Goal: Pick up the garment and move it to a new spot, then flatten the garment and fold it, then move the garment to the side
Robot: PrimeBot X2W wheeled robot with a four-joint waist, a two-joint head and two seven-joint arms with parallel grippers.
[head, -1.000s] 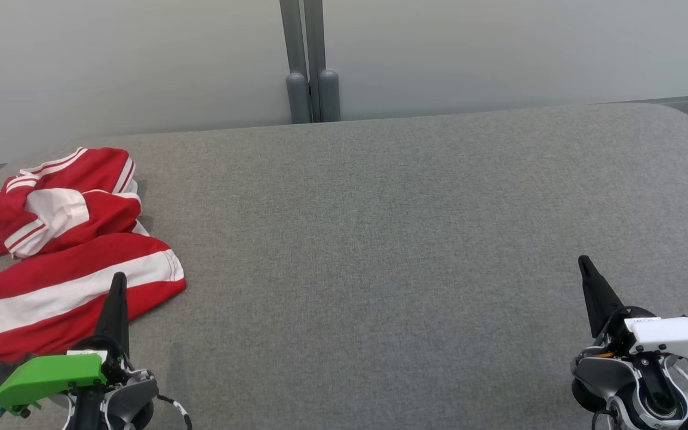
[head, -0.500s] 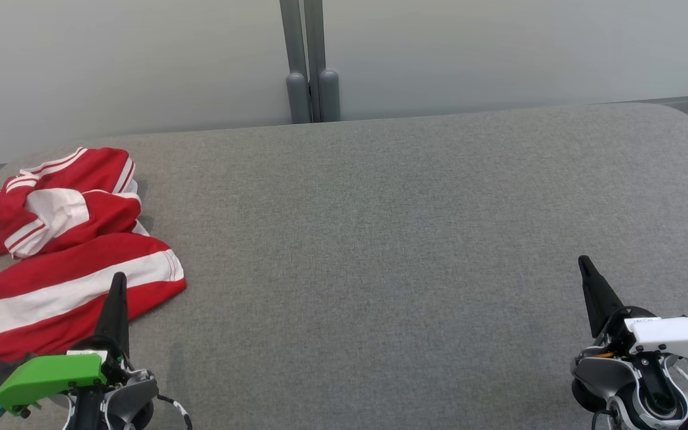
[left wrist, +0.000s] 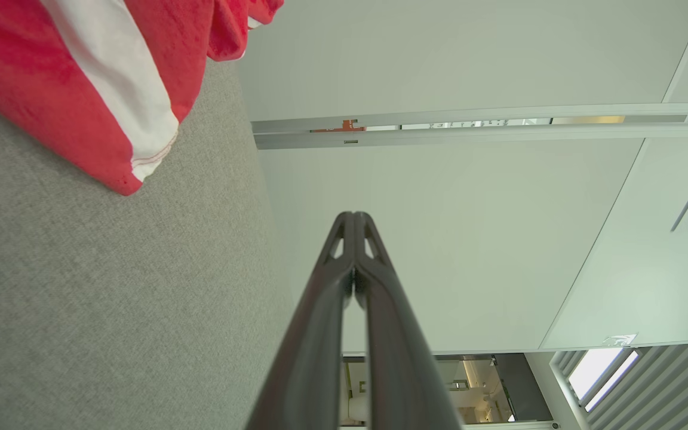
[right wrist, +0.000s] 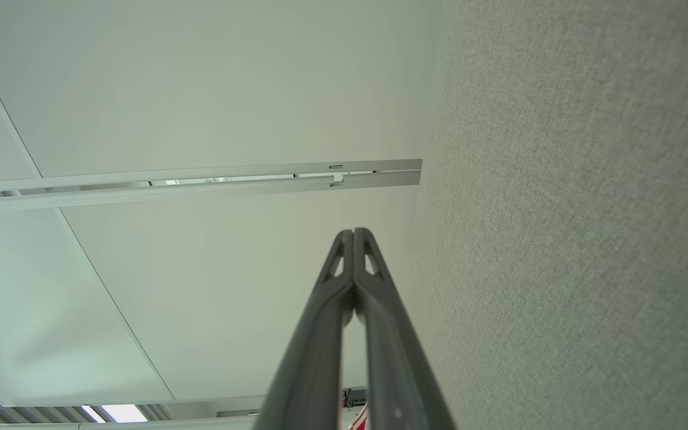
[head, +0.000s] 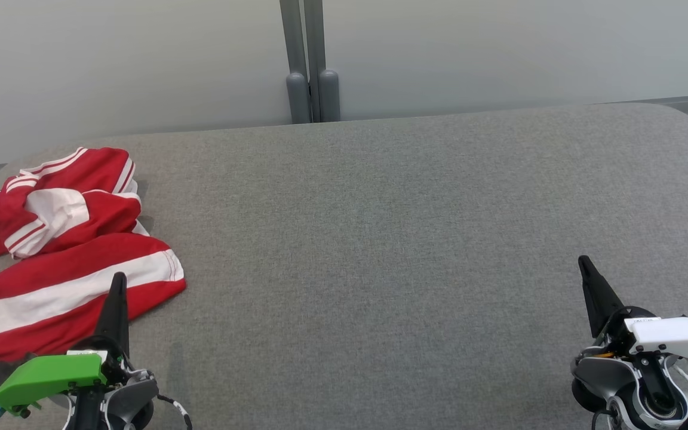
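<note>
The garment [head: 51, 251], a red jersey with white stripes, lies rumpled at the left end of the grey fabric table [head: 380, 239]; its left part runs out of the head view. My left gripper [head: 118, 280] is shut and empty, its tip over the garment's near right hem. In the left wrist view the shut left gripper [left wrist: 353, 215] points past the red and white hem of the garment [left wrist: 81, 89], which lies to its upper left. My right gripper [head: 584, 263] is shut and empty at the table's lower right, far from the garment. The right wrist view shows the right gripper [right wrist: 353, 232] with its tips pressed together.
A pale wall with a grey double post [head: 311, 89] stands just behind the table's far edge. The table's corners are rounded at the far left and far right. Grey fabric stretches between the two grippers.
</note>
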